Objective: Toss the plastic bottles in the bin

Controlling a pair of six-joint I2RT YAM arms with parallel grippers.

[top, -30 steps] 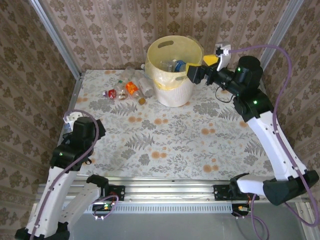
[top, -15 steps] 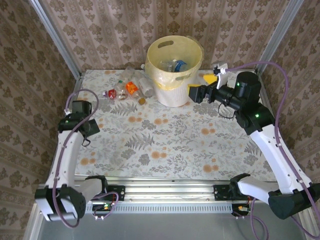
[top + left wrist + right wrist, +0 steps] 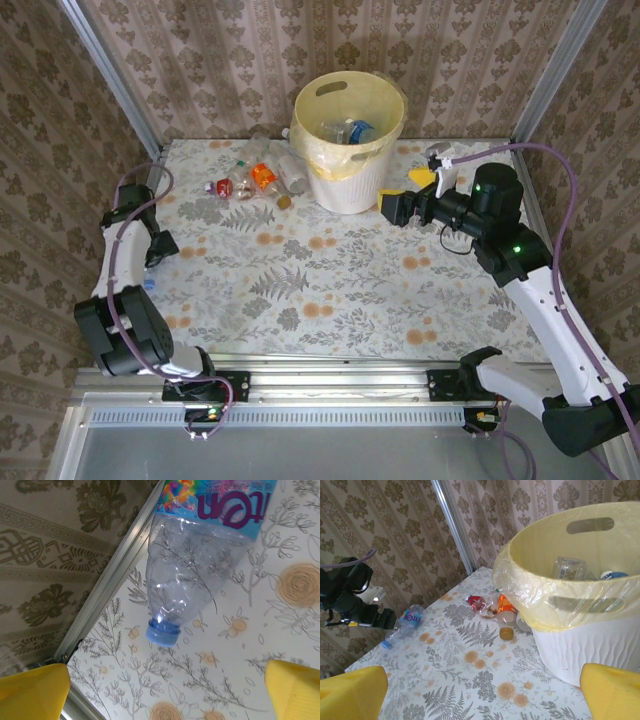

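Observation:
A clear plastic bottle (image 3: 195, 565) with a blue label and blue cap lies by the table's left rail, just ahead of my open left gripper (image 3: 165, 695); the bottle (image 3: 404, 623) lies apart from its empty fingers. Several more bottles (image 3: 255, 178) with red and orange labels lie left of the pale yellow bin (image 3: 349, 130). An orange-labelled bottle (image 3: 506, 612) rests near the bin (image 3: 560, 605), which holds a few bottles (image 3: 569, 569). My right gripper (image 3: 392, 207) hangs open and empty, right of the bin's base. My left gripper (image 3: 155, 258) is at the left table edge.
A metal frame rail (image 3: 115, 575) runs along the left table edge, close to the blue-capped bottle. Patterned walls enclose the table on three sides. A thin yellow liner bag (image 3: 530, 600) drapes over the bin's rim. Flowered tablecloth (image 3: 340, 270) stretches between the arms.
My left arm unfolded and swung to the left table edge, bringing its gripper down by the blue-capped bottle. My right gripper drew back from over the bin rim and dropped beside the bin.

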